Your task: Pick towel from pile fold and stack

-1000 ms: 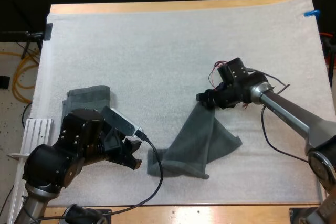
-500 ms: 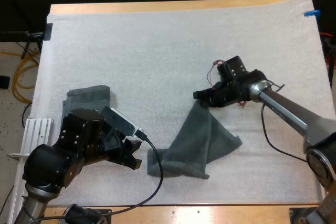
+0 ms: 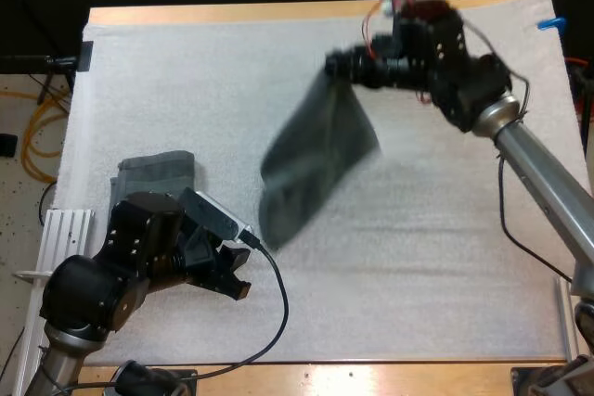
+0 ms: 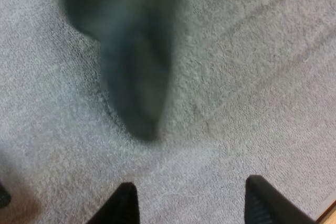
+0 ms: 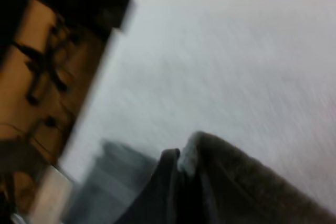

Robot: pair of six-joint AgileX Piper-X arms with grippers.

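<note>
There were two dark grey-green towels: one hanging towel (image 3: 311,159) above the mat and one folded towel (image 3: 158,172) lying on it. Two grippers, the left gripper (image 3: 234,277) and the right gripper (image 3: 342,67). One white mat (image 3: 278,62), one wooden table (image 3: 232,12)

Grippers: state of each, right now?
Left gripper: open, holding nothing, above the white mat.
Right gripper: shut on the dark grey-green towel, which hangs from it.

Bright, even light (faint shadows)
</note>
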